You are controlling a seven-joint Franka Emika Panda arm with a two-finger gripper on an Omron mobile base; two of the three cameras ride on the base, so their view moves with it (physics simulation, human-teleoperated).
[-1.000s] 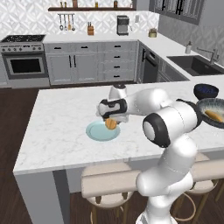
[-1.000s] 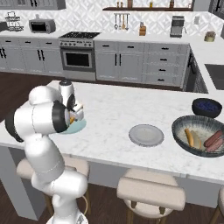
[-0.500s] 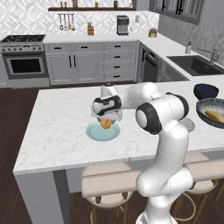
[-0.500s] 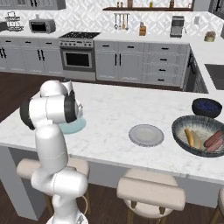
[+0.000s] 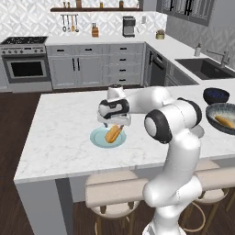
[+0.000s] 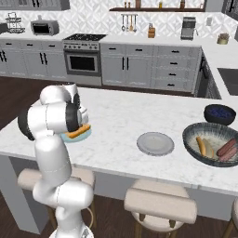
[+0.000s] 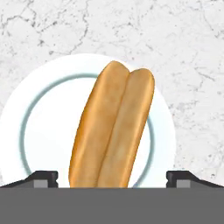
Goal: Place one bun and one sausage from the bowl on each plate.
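Observation:
A tan bun lies on the pale blue plate at the left of the island. My gripper hangs just above it, open, one fingertip on each side of the bun and apart from it. From the base, the gripper sits over the bun and the blue plate. The arm partly hides the bun in the right base view. A bare grey plate sits mid-counter. The wide dark bowl at the right holds a bun and sausages.
A smaller navy bowl stands just behind the wide bowl. Stools line the island's near edge. A sink is set in the right counter, and a stove stands at the back wall.
The bun, held over the blue plate a second ago, now lies on it. The jaws have opened and let it go.

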